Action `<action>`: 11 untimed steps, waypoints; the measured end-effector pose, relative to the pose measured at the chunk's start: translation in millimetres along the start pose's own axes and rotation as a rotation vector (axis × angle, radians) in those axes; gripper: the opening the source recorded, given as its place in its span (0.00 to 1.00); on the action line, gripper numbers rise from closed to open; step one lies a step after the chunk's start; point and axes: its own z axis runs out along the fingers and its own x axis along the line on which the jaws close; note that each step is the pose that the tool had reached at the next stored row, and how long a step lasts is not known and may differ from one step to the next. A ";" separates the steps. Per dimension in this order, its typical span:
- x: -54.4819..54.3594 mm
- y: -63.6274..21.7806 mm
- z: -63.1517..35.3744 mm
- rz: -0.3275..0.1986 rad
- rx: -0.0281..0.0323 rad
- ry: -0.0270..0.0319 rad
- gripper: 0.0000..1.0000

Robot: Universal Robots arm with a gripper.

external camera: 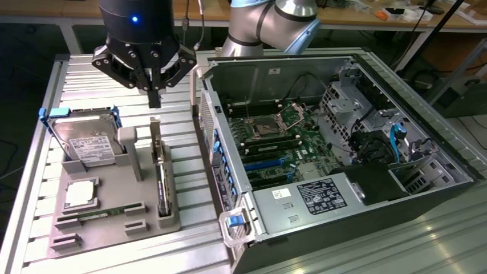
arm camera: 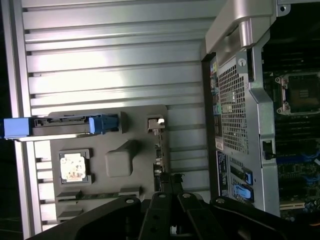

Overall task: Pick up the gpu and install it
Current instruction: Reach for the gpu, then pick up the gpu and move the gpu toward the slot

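Slatted table (external camera: 34,188), thin dark gpu (external camera: 162,182) on edge in grey tray (external camera: 125,194), end effector (external camera: 154,98) closed, empty, above it.

The tray (external camera: 106,231) is grey, the motherboard (external camera: 304,142) green, the hand (external camera: 154,103) black.

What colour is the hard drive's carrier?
The carrier is blue, clearest in the wrist view.
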 end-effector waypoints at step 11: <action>0.4 0.0 0.0 0.000 0.0000 0.0000 0.11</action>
